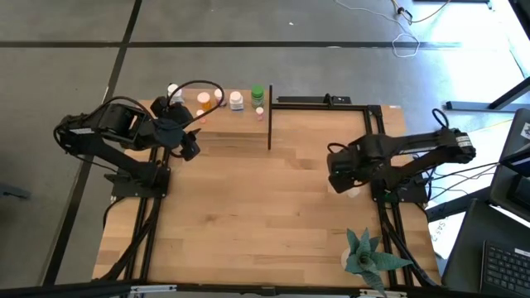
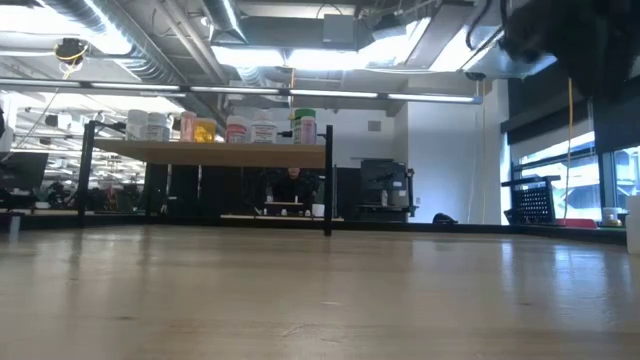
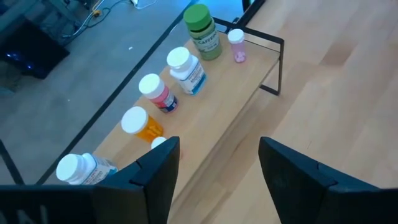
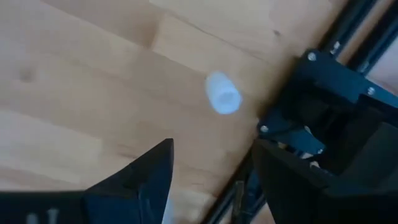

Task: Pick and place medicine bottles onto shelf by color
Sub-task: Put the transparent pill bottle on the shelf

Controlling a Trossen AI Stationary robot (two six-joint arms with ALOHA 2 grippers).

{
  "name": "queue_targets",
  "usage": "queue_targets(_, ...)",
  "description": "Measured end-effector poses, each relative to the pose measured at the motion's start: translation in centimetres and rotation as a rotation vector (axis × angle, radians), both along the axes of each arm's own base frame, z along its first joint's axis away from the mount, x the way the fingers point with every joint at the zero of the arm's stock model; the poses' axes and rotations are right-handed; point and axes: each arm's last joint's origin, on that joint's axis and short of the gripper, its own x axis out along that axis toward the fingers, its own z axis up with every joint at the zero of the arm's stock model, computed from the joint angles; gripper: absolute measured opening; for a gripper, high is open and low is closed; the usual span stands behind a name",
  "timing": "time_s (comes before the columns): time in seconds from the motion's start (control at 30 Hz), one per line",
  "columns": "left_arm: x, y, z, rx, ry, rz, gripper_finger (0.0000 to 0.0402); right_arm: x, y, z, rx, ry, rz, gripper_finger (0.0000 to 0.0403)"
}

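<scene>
The shelf [image 1: 236, 128] stands at the table's far left. On it stand several medicine bottles in a row: a green one [image 3: 202, 31], a tiny pink one [image 3: 236, 45], a white one [image 3: 186, 68], a pink one [image 3: 158, 93], an orange one [image 3: 142, 123] and another white one [image 3: 81, 168]. My left gripper [image 3: 217, 149] hovers open above the shelf's near edge, holding nothing. A small white bottle [image 4: 222, 93] lies on its side on the table at the right. My right gripper [image 4: 212, 148] points down above the table, open, short of this bottle.
A green spiky plant [image 1: 364, 257] stands near the table's near right corner. A black frame [image 1: 323, 101] lies along the far edge to the right of the shelf. The right arm's black base [image 4: 323, 106] is close beside the lying bottle. The table's middle is bare wood.
</scene>
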Motion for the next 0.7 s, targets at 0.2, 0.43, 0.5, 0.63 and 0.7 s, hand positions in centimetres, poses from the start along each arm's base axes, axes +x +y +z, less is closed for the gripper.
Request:
queue_targets(0.2,0.0,0.0,0.0,0.000,-0.001,0.001,0.0214,-0.3,0.1,-3.9,0.101,0.059,0.078,0.0221)
queue_targets(0.43,0.0,0.0,0.0,0.001,-0.001,0.001,0.0214,-0.9,-0.2,-6.9,0.131,0.102,0.059,0.0221)
queue_targets(0.5,0.0,0.0,0.0,0.001,-0.001,0.002,0.0214,-1.2,-0.4,-7.4,0.132,0.122,0.051,0.0221)
queue_targets(0.63,0.0,0.0,0.0,0.000,-0.001,0.001,0.0214,-1.3,-0.6,-7.9,0.130,0.126,0.047,0.0221)
queue_targets(0.7,0.0,0.0,0.0,0.000,-0.001,0.002,0.0214,-1.2,-0.8,-8.2,0.132,0.110,0.059,0.0221)
